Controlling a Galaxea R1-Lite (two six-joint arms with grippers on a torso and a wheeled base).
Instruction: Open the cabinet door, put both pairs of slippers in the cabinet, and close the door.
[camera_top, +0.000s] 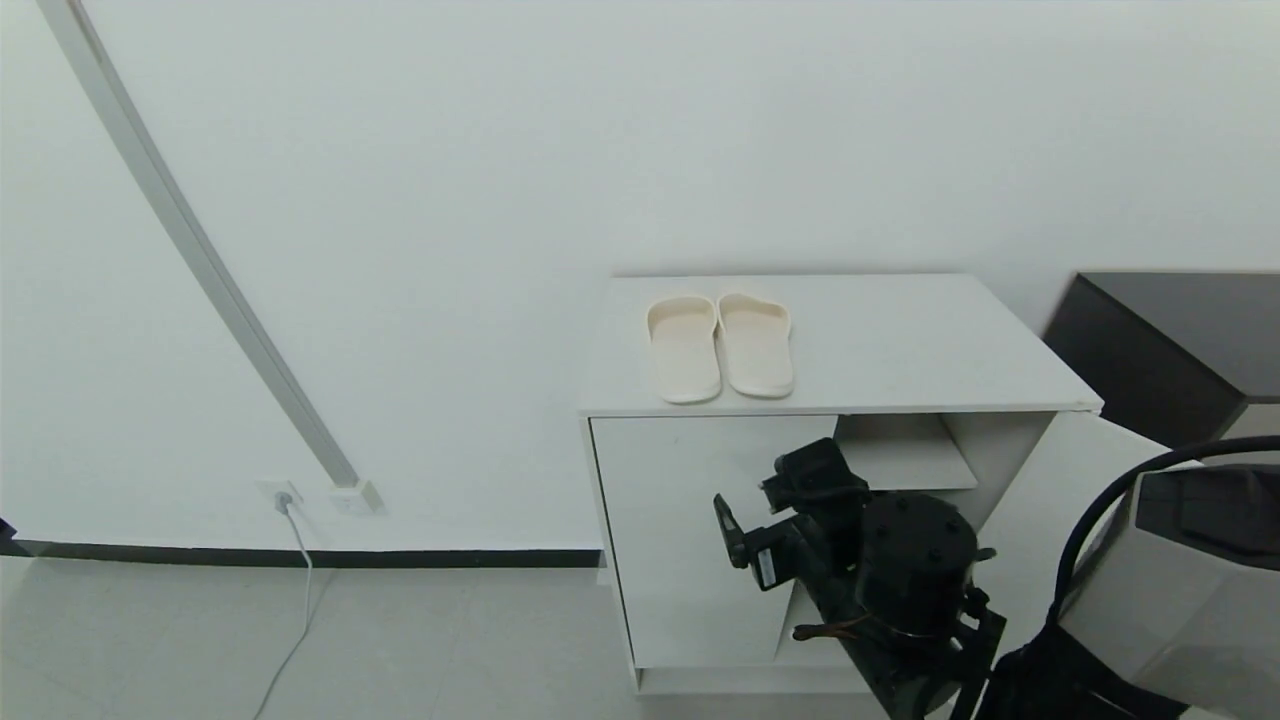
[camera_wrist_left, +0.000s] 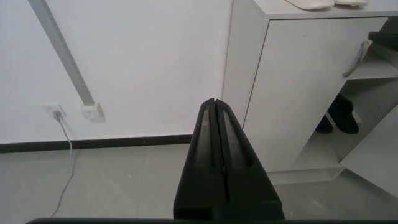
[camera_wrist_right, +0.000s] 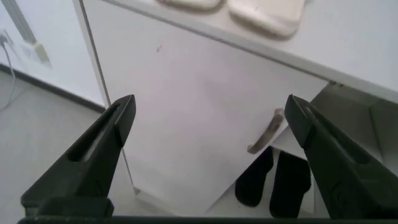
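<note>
A pair of cream slippers lies side by side on top of the white cabinet. Its right door hangs open and its left door is closed. A pair of black slippers stands upright on the lower level inside, also seen in the left wrist view as the black slippers. My right gripper is open in front of the closed left door, below the cream slippers; nothing is between its fingers. My left gripper is shut and empty, low and left of the cabinet.
A shelf divides the open half of the cabinet. The left door's handle sits at its inner edge. A dark cabinet stands to the right. A wall socket with a cable and a slanted conduit are on the left wall.
</note>
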